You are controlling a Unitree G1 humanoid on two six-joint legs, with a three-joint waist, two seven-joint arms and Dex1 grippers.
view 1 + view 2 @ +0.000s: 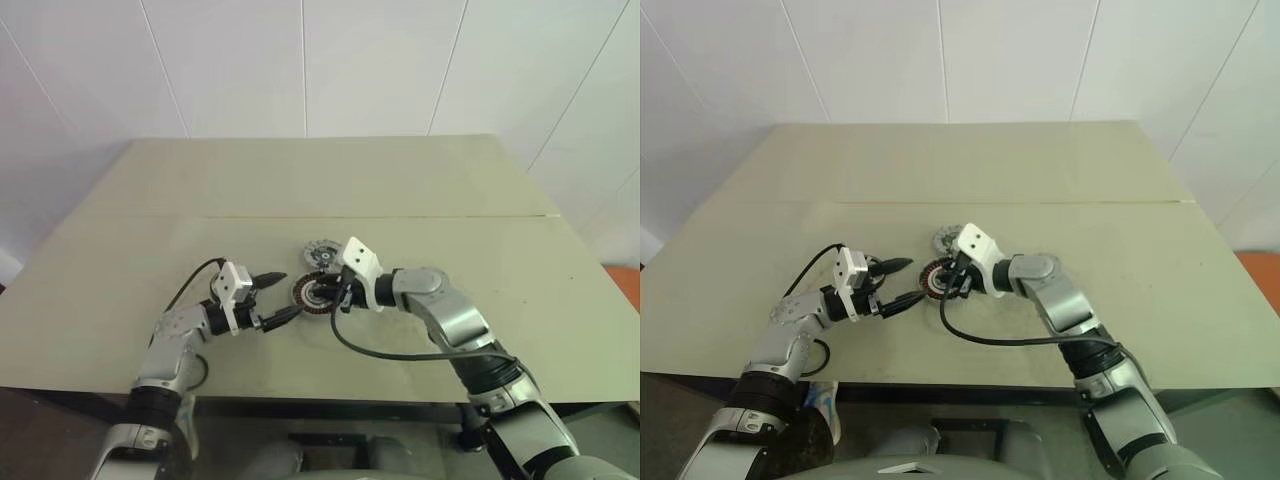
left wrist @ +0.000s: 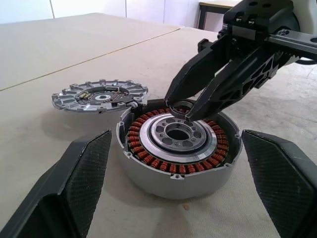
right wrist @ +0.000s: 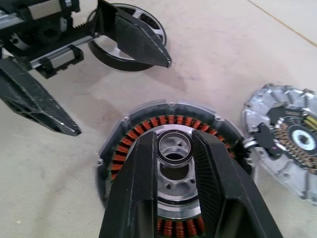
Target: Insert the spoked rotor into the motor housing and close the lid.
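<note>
Right gripper pinches a small metal ring above the motor housing.

Nearest on the worktop, the left gripper stands released, its fingers flanking the housing without touching it. The housing sits upright, copper windings exposed, directly beneath the ring. Just beyond, at about one o'clock from the housing, lies a ribbed silver-grey disc, touching its rim.
</note>
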